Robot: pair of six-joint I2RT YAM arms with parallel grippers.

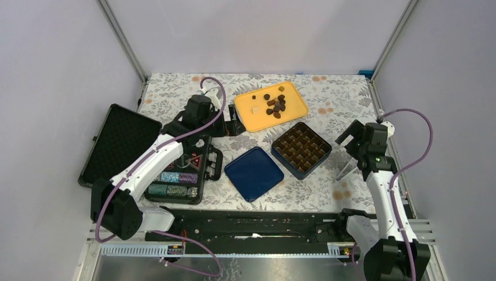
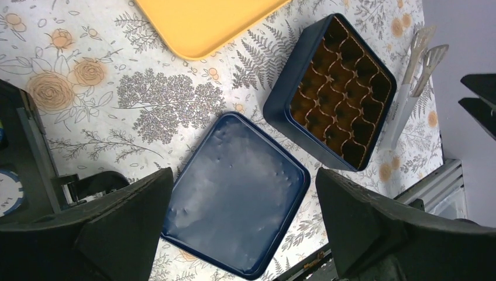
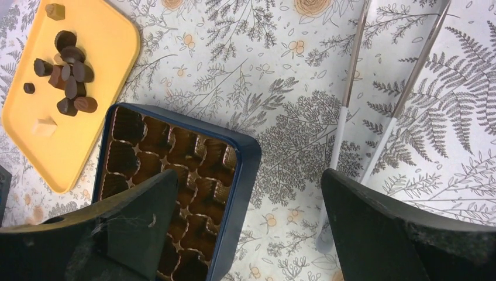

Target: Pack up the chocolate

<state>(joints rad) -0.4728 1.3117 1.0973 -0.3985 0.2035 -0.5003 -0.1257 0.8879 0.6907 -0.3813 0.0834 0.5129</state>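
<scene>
Several dark brown pieces of chocolate (image 1: 275, 104) (image 3: 69, 79) lie clustered on a yellow tray (image 1: 252, 121) (image 3: 111, 52), with one pale cream piece (image 3: 45, 126) apart from them. In front of the tray stands an open blue box (image 1: 285, 163) (image 3: 237, 199) whose brown compartments are all empty; its flat blue lid (image 1: 253, 172) (image 2: 234, 199) lies to its left. My left gripper (image 1: 235, 126) (image 2: 243, 181) hangs open above the lid, left of the tray. My right gripper (image 1: 351, 133) (image 3: 250, 175) is open over the box's right edge. Neither holds anything.
White tongs (image 1: 346, 170) (image 3: 345, 99) (image 2: 409, 88) lie on the floral cloth right of the box. An open black case with striped poker chips (image 1: 175, 182) sits at the left under my left arm. The blue box (image 2: 289, 82) and tray (image 2: 199, 23) also show beyond the left fingers.
</scene>
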